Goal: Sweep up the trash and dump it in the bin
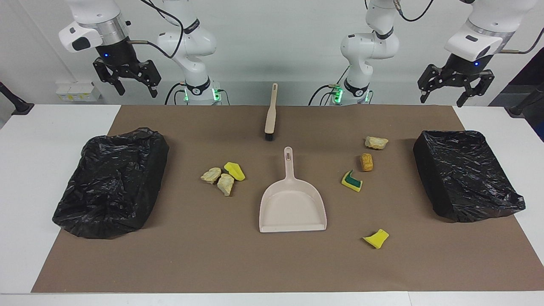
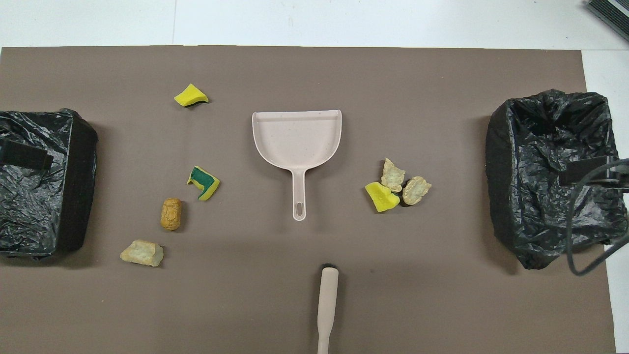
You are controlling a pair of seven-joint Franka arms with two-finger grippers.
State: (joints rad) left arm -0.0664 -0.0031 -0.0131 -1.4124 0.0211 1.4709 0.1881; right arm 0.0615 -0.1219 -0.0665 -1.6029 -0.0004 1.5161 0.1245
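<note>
The trash lies in two groups on the brown mat. Two beige lumps and a yellow sponge bit (image 1: 223, 176) (image 2: 395, 189) cluster toward the right arm's end. Toward the left arm's end lie a beige lump (image 1: 376, 142) (image 2: 142, 253), an orange-brown cork lump (image 1: 366, 162) (image 2: 171, 214), a green-backed sponge bit (image 1: 352, 181) (image 2: 204, 183) and a yellow sponge bit (image 1: 376, 239) (image 2: 190, 95). Black-lined bins stand at the right arm's end (image 1: 112, 182) (image 2: 553, 172) and the left arm's end (image 1: 465, 174) (image 2: 39, 187). My right gripper (image 1: 137, 91) and left gripper (image 1: 444, 97) hang open and empty, high above the bins.
A beige dustpan (image 1: 292, 204) (image 2: 296, 137) lies mid-mat, handle toward the robots. A beige brush (image 1: 270, 112) (image 2: 327, 300) with black bristles lies nearer the robots, in line with that handle. White table borders the mat (image 1: 272, 263).
</note>
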